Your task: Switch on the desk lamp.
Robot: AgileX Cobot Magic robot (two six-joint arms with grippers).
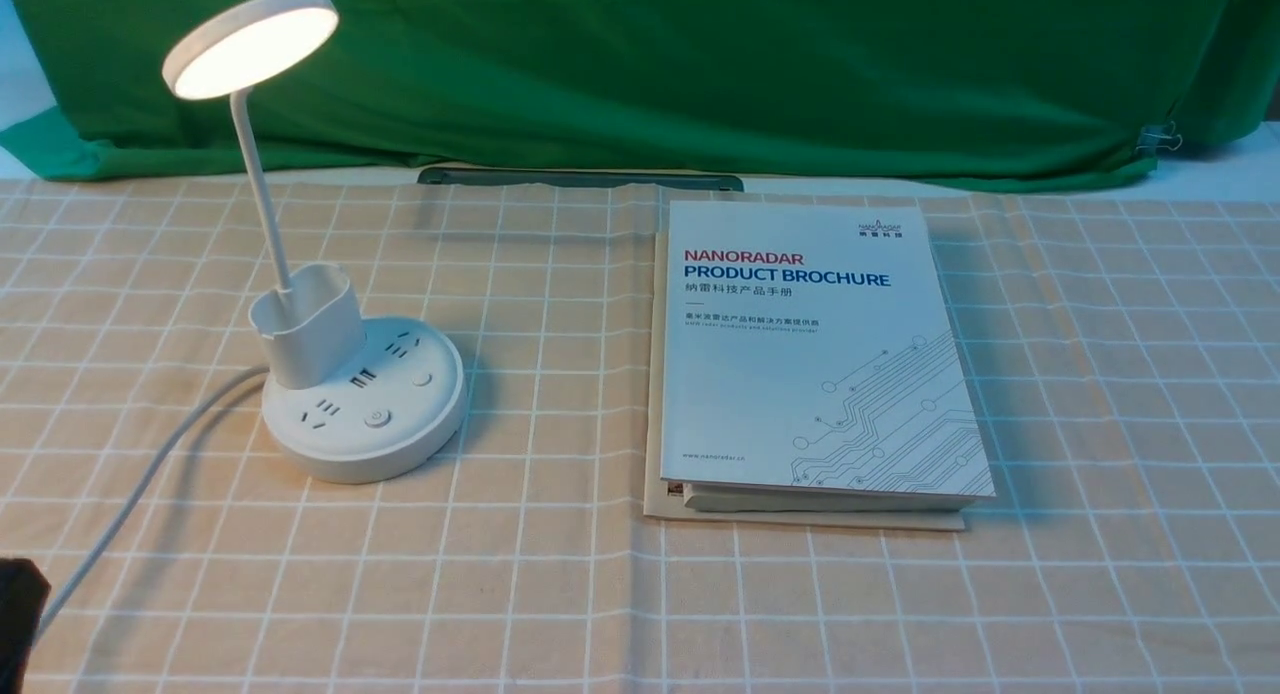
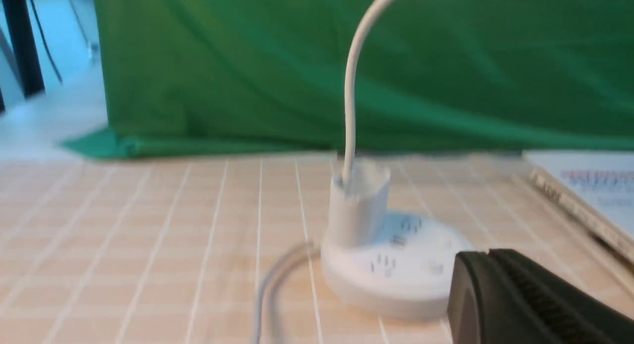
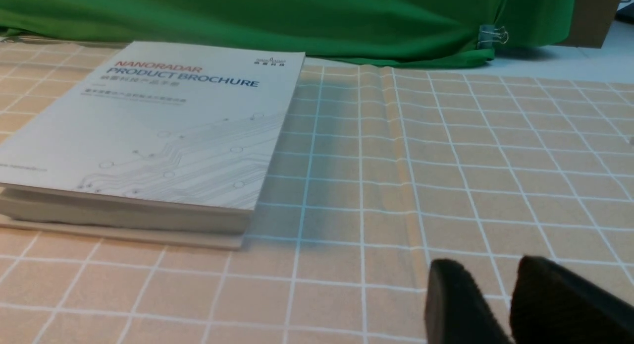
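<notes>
The white desk lamp (image 1: 365,404) stands on the left of the checked cloth, and its round disc head (image 1: 250,44) glows. Its base carries sockets and a round button (image 1: 377,418), with a cup holder (image 1: 305,324) behind and a white cord (image 1: 140,484) trailing to the near left. My left gripper (image 1: 15,614) shows as a black tip at the near left corner, well short of the lamp. In the blurred left wrist view the lamp base (image 2: 391,274) lies just beyond that gripper (image 2: 488,257), whose jaws are pressed together and empty. My right gripper (image 3: 488,269) hovers over bare cloth, jaws slightly apart and empty.
A white product brochure (image 1: 810,344) lies on a thin board right of the lamp; it also shows in the right wrist view (image 3: 158,126). A green backdrop cloth (image 1: 700,64) hangs along the far edge, with a dark bar (image 1: 580,179) at its foot.
</notes>
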